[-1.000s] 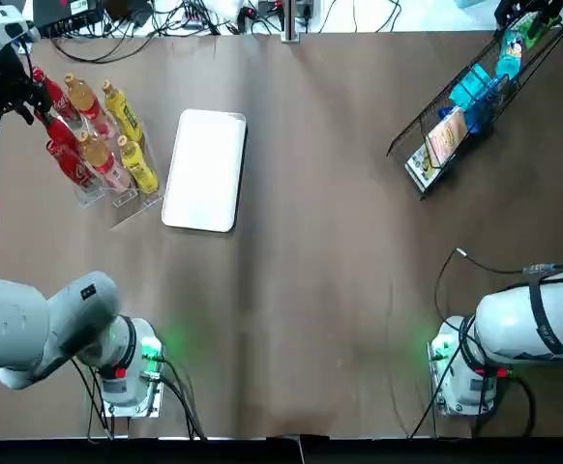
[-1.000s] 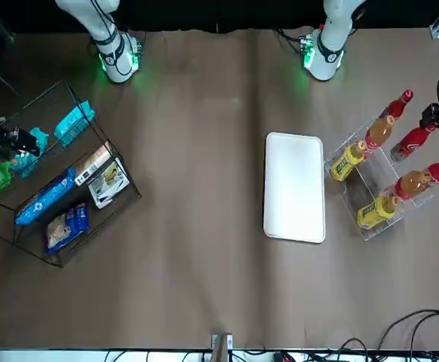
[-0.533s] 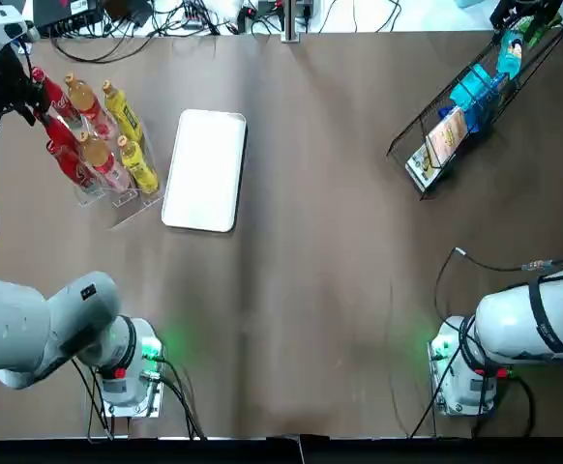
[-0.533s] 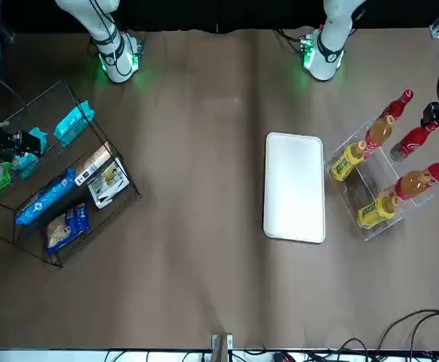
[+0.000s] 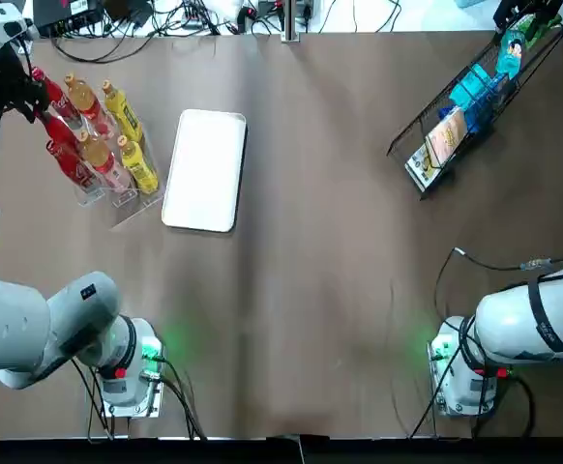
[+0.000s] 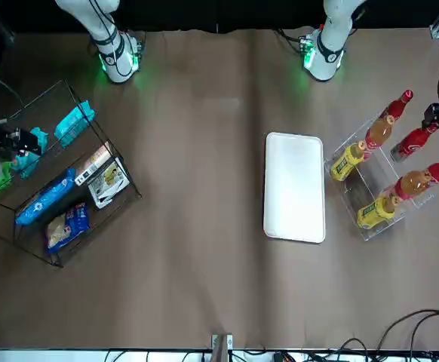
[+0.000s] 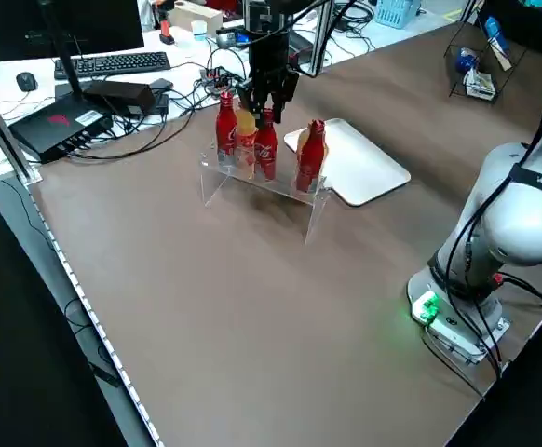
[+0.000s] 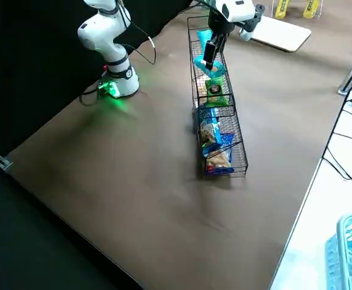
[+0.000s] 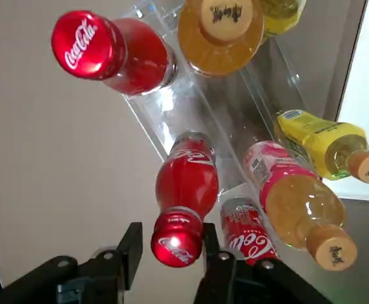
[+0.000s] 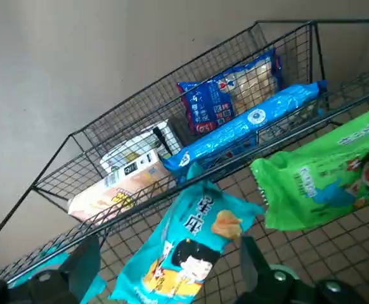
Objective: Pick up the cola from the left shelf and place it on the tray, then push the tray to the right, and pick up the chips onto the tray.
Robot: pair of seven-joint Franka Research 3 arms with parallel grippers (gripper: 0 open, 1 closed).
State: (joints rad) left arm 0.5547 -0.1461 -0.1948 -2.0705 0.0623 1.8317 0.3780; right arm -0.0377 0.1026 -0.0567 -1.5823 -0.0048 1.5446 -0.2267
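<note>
Brown table (image 5: 340, 242) with white tray (image 5: 205, 169); cables (image 5: 165, 19) at far edge. Left gripper (image 9: 170, 244) open astride cola (image 9: 186, 190); right gripper (image 10: 167, 248) open above chips (image 10: 194, 221).

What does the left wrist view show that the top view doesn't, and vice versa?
Left wrist only: the left gripper, fingers open, straddling the cap of one cola bottle, with a sliver of gap on one side. Top only: the whole tray, bare, and the wire basket of snacks with the right gripper over it. Both: the clear shelf, an orange bottle, a yellow bottle, and the tray's edge.
</note>
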